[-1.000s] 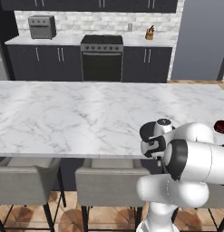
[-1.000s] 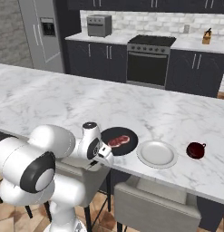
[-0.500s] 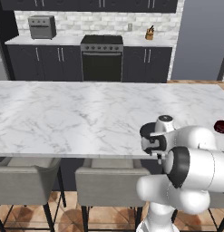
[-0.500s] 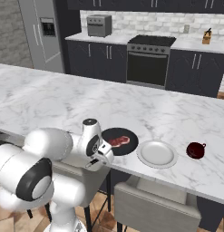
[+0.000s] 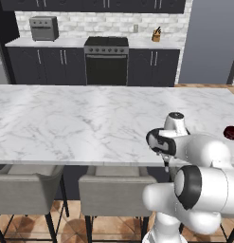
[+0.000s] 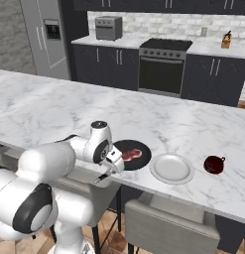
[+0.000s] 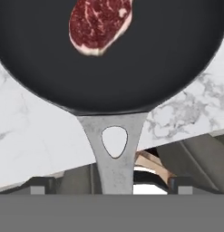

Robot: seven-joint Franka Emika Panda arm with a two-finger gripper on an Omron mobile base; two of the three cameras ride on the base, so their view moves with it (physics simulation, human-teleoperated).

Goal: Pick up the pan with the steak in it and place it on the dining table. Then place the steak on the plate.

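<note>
Change since a second ago: gripper (image 7: 112, 188) has let go, jaws went from pinched on the pan handle to spread wide; pan itself hasn't budged.
Gripper now: fingertips (image 7: 38, 188) sit far apart on either side of the handle, not touching it as far as I can tell.
Pan: round, shallow, matte black pan (image 6: 136, 149) sitting flat on the dining table (image 6: 54, 111) right near its front edge, just left of the plate; in the hand view the pan (image 7: 168, 54) looks smooth and dull, no shine.
Handle: flat grey metal handle (image 7: 114, 154), flares where it meets the pan, with a rounded triangular hole; it sticks out past the table edge.
Steak: small flat red steak (image 7: 99, 22) with whitish marbling and a pale fat rim, lying inside the pan; from the right base view the steak (image 6: 132, 154) sits about mid-pan.
Table: long white marble top with grey veins.
Plate: pale round plate (image 6: 171, 167) with a raised rim, just beside the pan, not touching.
Other stuff: dark red cup (image 6: 214, 164) right of the plate, grey chairs (image 5: 28, 187) tucked under the table edge, black oven (image 5: 106, 61) in dark cabinets at the back.
In the way: robot's own white arm (image 6: 69, 154) covers part of the handle in the right base view.
</note>
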